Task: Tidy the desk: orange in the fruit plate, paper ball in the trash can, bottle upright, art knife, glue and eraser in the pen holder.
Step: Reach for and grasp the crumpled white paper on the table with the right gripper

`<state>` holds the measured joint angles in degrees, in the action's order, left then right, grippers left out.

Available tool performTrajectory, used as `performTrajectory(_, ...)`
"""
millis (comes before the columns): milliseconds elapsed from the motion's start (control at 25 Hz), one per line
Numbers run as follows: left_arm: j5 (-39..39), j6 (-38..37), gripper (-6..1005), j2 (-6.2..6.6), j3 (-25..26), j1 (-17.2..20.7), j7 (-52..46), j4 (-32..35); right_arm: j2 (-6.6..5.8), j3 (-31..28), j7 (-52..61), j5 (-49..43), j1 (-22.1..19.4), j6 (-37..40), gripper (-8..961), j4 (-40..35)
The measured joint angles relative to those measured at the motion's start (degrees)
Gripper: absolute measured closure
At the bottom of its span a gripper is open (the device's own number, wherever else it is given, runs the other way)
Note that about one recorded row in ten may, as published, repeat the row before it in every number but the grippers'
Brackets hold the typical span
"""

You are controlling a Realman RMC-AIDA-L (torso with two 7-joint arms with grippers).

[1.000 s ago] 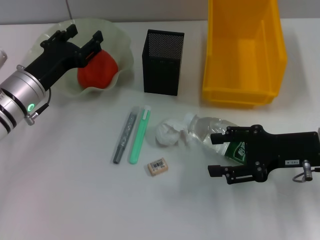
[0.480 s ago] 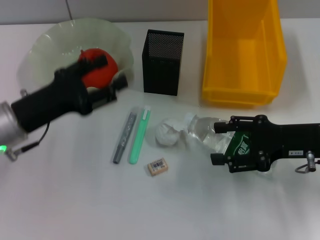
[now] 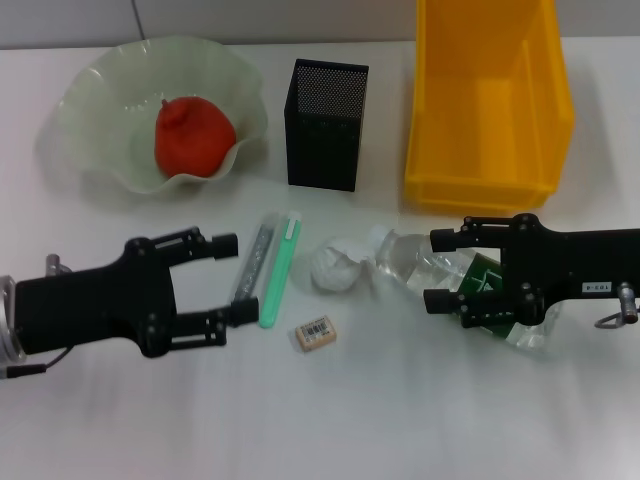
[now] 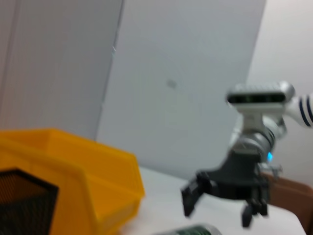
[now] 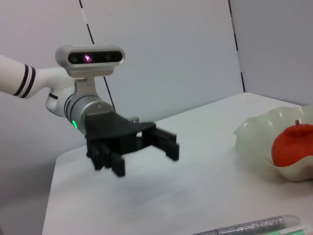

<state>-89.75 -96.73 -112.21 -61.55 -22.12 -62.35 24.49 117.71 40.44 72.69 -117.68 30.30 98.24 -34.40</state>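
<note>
The orange (image 3: 193, 137) lies in the pale green fruit plate (image 3: 95, 165). Right of the plate stand the black mesh pen holder (image 3: 327, 125) and the yellow trash can (image 3: 488, 110). A grey glue stick (image 3: 252, 268) and the green art knife (image 3: 279, 270) lie side by side, with the tan eraser (image 3: 314, 334) in front of them. The paper ball (image 3: 335, 265) touches the neck end of the bottle (image 3: 420, 265), which lies on its side. My right gripper (image 3: 436, 270) is open, well above the bottle. My left gripper (image 3: 232, 280) is open, well above the table, just left of the glue stick.
The right wrist view shows the left gripper (image 5: 146, 156) over white table, with the fruit plate (image 5: 257, 142) and orange (image 5: 293, 144) beyond. The left wrist view shows the trash can (image 4: 78, 181), the pen holder (image 4: 22, 203) and the right gripper (image 4: 217, 213).
My left arm has left the fruit plate and swung to beside the glue stick. The right gripper is still over the lying bottle. The orange stays in the plate.
</note>
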Motion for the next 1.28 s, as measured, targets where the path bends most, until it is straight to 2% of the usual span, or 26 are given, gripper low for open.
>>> performTrajectory(440,-2.27,0.28,198,-0.17,0.28,-0.32,0.31,0.21,-0.03,0.04,4.53,0.04,1.65,2.69,197,-4.2)
performTrajectory(640,-2.44,1.51,197,-0.12,0.27,-0.33,0.8,0.19,-0.4,1.27,11.61,-0.94,5.66,6.4,205,-10.04)
performTrajectory(720,-2.53,2.05,197,-0.14,0.26,-0.31,1.45,0.15,-1.04,5.61,16.1,-1.99,9.11,6.59,208,-12.76)
performTrajectory(760,-2.56,2.42,197,-0.16,0.26,-0.21,2.01,0.12,-1.04,5.61,16.1,-1.99,9.11,6.59,209,-12.76)
performTrajectory(800,-2.57,3.3,198,-0.24,0.26,-0.04,2.94,-0.01,-1.37,9.16,18.39,-2.56,11.42,5.89,211,-13.93)
performTrajectory(880,-2.57,4.07,198,-0.26,0.3,0.03,3.32,-0.22,-1.45,11.07,19.51,-3.42,12.95,5.24,214,-14.48)
performTrajectory(960,-2.58,5.09,198,-0.27,0.37,0.15,3.65,-0.46,-1.13,13.53,20.65,-6.28,15.87,4.06,217,-15.01)
performTrajectory(1000,-2.59,5.57,198,-0.28,0.4,0.33,3.75,-0.5,-0.33,15.17,20.84,-9.0,18.21,2.84,218,-15.14)
performTrajectory(1040,-2.59,5.65,198,-0.28,0.42,0.39,3.77,-0.5,-0.33,15.17,20.84,-9.0,18.21,2.84,220,-15.14)
performTrajectory(1160,-2.59,5.93,198,-0.3,0.9,0.74,4.05,-0.51,1.12,18.64,21.16,-12.72,20.69,-0.88,224,-15.12)
performTrajectory(1200,-2.55,6.15,198,-0.46,2.39,1.29,4.75,-0.5,1.51,22.02,22.06,-14.01,21.74,-4.02,225,-14.9)
performTrajectory(1240,-2.55,6.17,198,-0.5,2.72,1.47,4.87,-0.51,1.51,22.02,22.06,-14.01,21.74,-4.02,227,-14.9)
performTrajectory(1280,-2.55,6.18,198,-0.52,2.98,1.62,5.0,-0.51,1.58,26.81,23.73,-14.19,22.26,-7.68,228,-14.68)
